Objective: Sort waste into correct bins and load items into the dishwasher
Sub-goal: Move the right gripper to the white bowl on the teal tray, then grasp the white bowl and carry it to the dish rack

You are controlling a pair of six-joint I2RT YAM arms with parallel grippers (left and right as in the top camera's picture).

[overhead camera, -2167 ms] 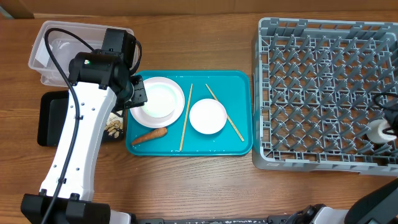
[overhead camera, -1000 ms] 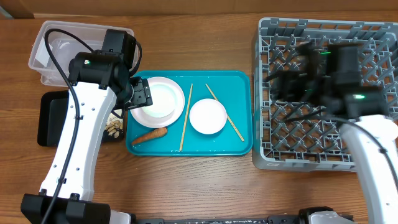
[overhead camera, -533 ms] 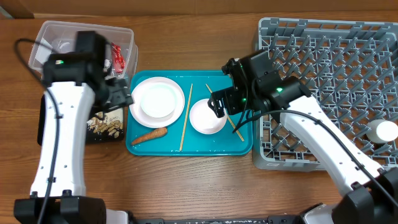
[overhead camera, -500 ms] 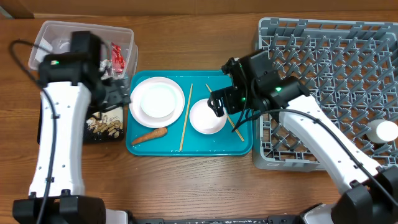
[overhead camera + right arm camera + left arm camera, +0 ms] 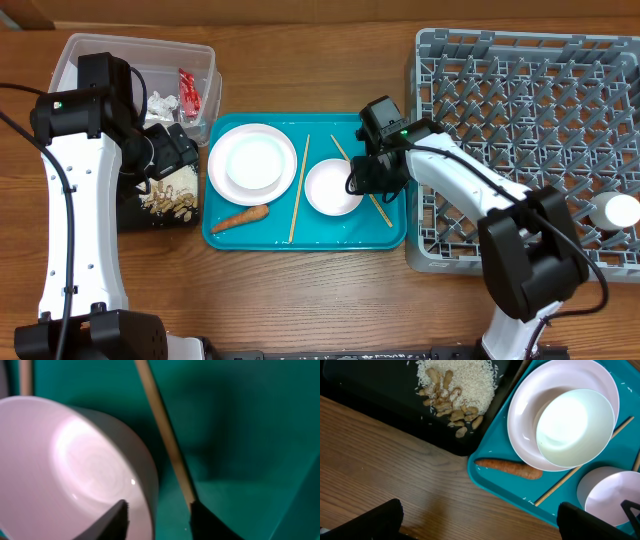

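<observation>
On the teal tray (image 5: 385,135), a small white bowl (image 5: 330,188) has my right gripper (image 5: 366,180) down at its right rim. In the right wrist view one finger is inside the bowl (image 5: 75,465) and the other outside by a chopstick (image 5: 165,435); gaps show on both sides of the wall. A second chopstick (image 5: 298,188) lies left of it. A plate with a bowl in it (image 5: 252,160) and the carrot (image 5: 240,217) are further left. My left gripper (image 5: 172,152) hangs wide open and empty over the black tray (image 5: 128,215) of scraps (image 5: 452,390).
The clear tub (image 5: 90,62) at the back left holds a red wrapper (image 5: 188,90) and tissue (image 5: 160,103). The grey dish rack (image 5: 520,130) fills the right side, with a white cup (image 5: 612,212) at its right edge. Bare wood runs along the front.
My right gripper dropped onto the small bowl's right rim and its jaws widened. The left arm drew back to the left, uncovering the tub and the scraps.
</observation>
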